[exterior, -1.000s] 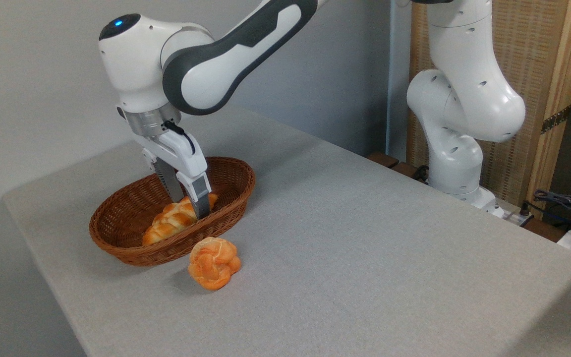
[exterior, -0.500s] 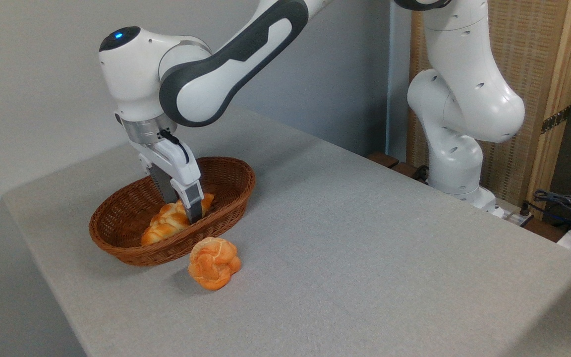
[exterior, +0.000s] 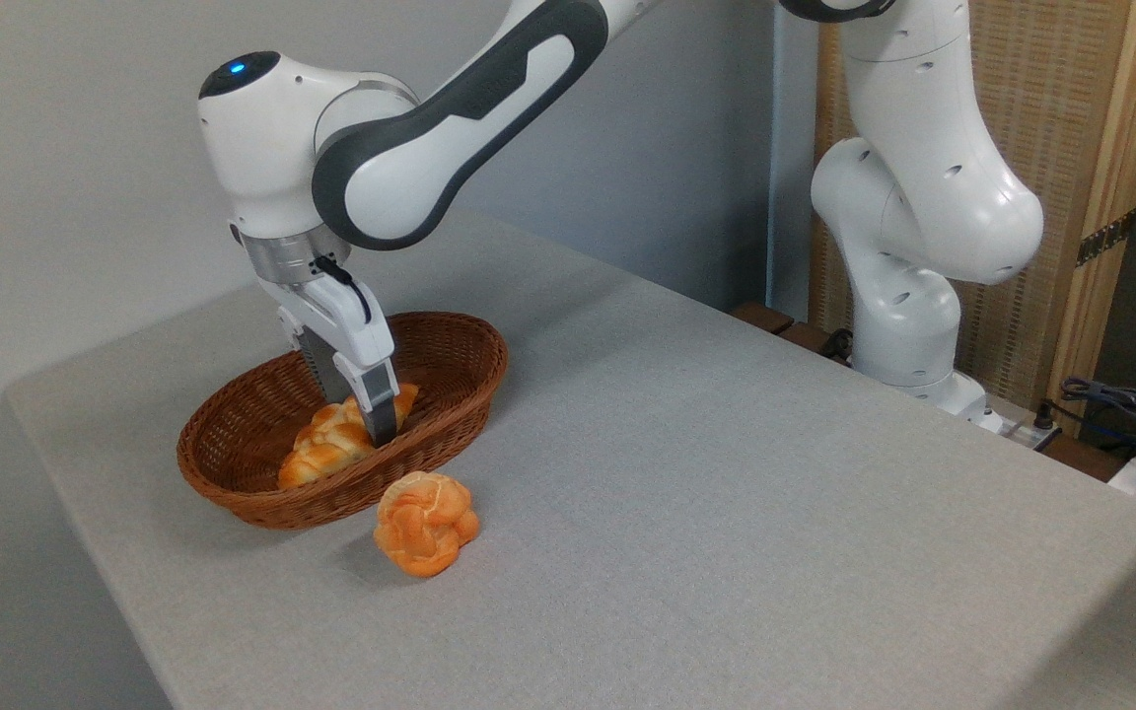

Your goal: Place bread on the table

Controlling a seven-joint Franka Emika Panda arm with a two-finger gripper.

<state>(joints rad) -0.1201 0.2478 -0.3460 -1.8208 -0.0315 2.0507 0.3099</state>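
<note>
Since the earlier frames the white two-finger gripper (exterior: 363,419) has slid down and toward 9 o'clock, deeper into the oval brown wicker basket (exterior: 262,498), and the elongated golden-orange braided toy loaf (exterior: 331,446) has nudged slightly w/ it.

Fixed cam, only view: the gripper comes in steeply from 12 o'clock, fingers straddling the loaf near its 2 o'clock end. One finger shows in front of the loaf, the other behind it. How far the fingers have closed on the loaf, and any actual clamp, can't be told; contact faces are hidden. The loaf lies inside the basket, long axis running 8 to 2 o'clock, not yet on the light grey cloth-textured table (exterior: 726,493). A round knotted orange roll (exterior: 427,522) sits on the table just at 5 o'clock of the basket, touching or nearly touching its wall.

Risks, as judged from here:
- Grip is off-centre, near one end, so the loaf may pivot and droop on lift, or slip out.
- Fingertips are low in the basket; a snag on the weave or rim could drag the basket along.
- Basket shift toward 5 o'clock would knock the roll.
- Squashy toy surface probably gives a weak pinch.
</note>
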